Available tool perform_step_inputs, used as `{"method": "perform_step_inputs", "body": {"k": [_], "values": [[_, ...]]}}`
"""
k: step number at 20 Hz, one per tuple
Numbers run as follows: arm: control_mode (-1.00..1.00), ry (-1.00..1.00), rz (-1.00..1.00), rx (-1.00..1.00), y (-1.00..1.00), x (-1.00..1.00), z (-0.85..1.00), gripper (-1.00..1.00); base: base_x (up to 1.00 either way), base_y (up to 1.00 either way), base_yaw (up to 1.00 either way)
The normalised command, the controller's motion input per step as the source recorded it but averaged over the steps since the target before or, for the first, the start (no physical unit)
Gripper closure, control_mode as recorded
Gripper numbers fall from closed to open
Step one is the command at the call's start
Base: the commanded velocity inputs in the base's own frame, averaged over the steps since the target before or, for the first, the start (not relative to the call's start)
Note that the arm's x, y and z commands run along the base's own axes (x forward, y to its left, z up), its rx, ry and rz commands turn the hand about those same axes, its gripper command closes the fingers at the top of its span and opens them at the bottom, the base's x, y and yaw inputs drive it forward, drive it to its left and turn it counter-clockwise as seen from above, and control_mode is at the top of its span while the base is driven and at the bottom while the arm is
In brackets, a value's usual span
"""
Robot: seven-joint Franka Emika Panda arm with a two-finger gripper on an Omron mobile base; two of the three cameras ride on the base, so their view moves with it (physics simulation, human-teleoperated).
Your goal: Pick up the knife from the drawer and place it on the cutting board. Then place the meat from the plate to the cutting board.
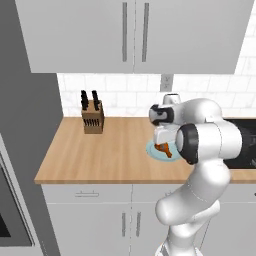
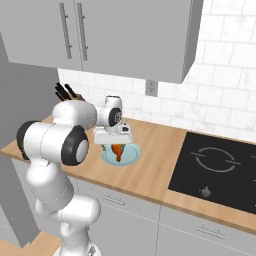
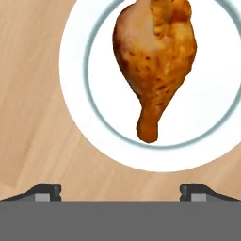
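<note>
The gripper (image 3: 120,190) hangs above the plate (image 3: 75,94) with its two fingertips (image 3: 44,192) spread wide and pinching nothing; the meat (image 3: 153,61), a browned drumstick, lies on the plate with its thin end toward the gripper, ahead of the fingertips and not yet between them. The plate (image 1: 152,150) sits on the wooden counter (image 1: 100,150) about midway between its front and back edges, to the right of the knife block (image 1: 92,117) and left of the black cooktop (image 2: 220,165); I judge the wide opening is meant for going down around the meat, but the hand must first move forward over it.
</note>
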Motion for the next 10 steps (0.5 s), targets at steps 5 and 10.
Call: {"method": "perform_step_inputs", "body": {"k": [5, 10], "values": [[-1.00, -0.12, 0.00, 0.00, 0.00, 0.21, -0.28, -1.00, 0.00, 0.00, 0.00], [-1.00, -0.11, 0.04, 0.00, 0.00, 0.15, -0.21, -1.00, 0.00, 0.00, 0.00]]}}
